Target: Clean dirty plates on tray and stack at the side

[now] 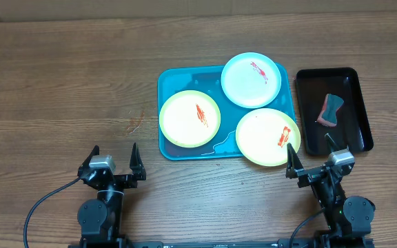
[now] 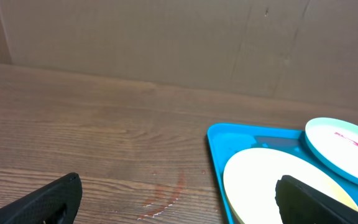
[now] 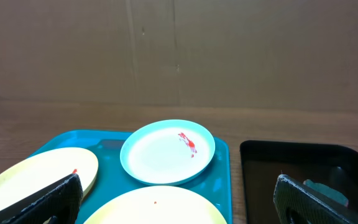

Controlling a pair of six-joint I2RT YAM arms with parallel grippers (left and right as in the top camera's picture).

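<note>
hands parked, three smeared plates waiting

left hand [image 1: 114, 149] and right hand [image 1: 309, 146] sit at the near edge of the worktop [image 1: 60, 83], each with its fingers spread wide and nothing between them. neither touches a plate.

beyond them lies the teal tray [image 1: 167, 79], carrying all three plates. the left yellow plate [image 1: 189, 118] lies flat inside the tray. the blue plate [image 1: 251, 79] sits at the far right corner and laps over the far rim. the right yellow plate [image 1: 267, 136] sits at the near right corner, overhanging the rim, just ahead of the right hand. blue and right yellow meet edge to edge; whether one rides on the other i cannot tell. each carries a red smear, so no cleaning looks done yet.

just right of the tray stands a black tray [image 1: 360, 103] holding a sponge [image 1: 331, 110], apart from its walls.

the plates look like thin, stiff plastic: probably light, not fragile, but smooth and likely to skate on the tray when wiped. the raised rim is the only sensible place to pinch, and the overhanging edge of the right yellow plate seems easiest to reach. one hand would likely need to steady a plate while the other works the sponge, which should squash softly in a grip.
</note>
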